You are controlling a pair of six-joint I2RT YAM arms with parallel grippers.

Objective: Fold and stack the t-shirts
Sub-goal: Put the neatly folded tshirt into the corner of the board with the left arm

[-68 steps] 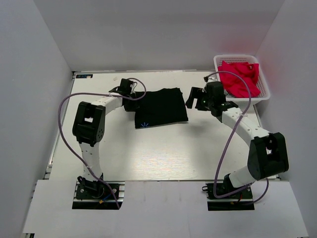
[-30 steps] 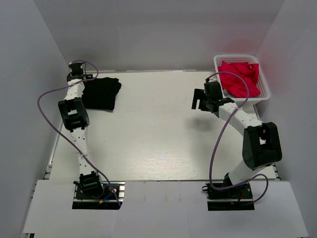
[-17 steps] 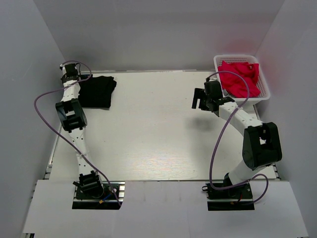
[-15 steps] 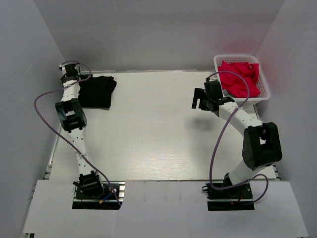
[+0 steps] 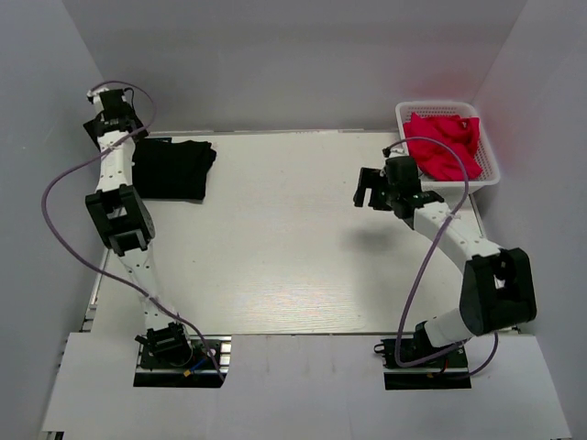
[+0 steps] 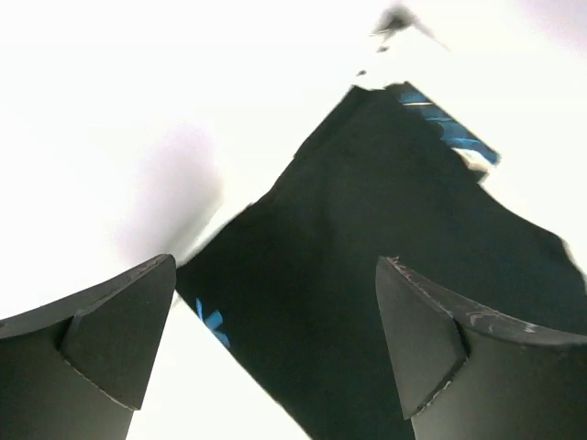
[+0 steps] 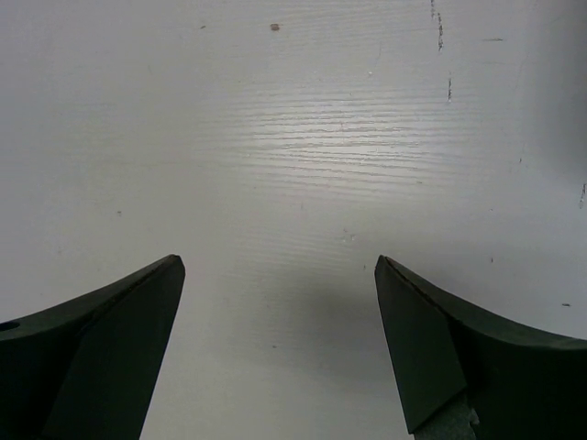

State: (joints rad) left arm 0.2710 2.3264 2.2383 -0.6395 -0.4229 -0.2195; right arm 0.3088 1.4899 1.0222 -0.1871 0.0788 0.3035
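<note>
The black t-shirt lies folded at the back left of the table; in the left wrist view it fills the space below the fingers, with a small blue mark near its edge. My left gripper hangs open above and to the left of it, holding nothing. Bright pinkish-red t-shirts are heaped in a white basket at the back right. Just left of that basket, my right gripper is open over bare table.
White walls close in the table on the left, back and right. A purple cable loops off each arm. Between the black shirt and the right arm there is only the light wooden tabletop.
The left gripper opened, let go of the black t-shirt at the back left and rose up and away from it. The right arm shifted only slightly.
</note>
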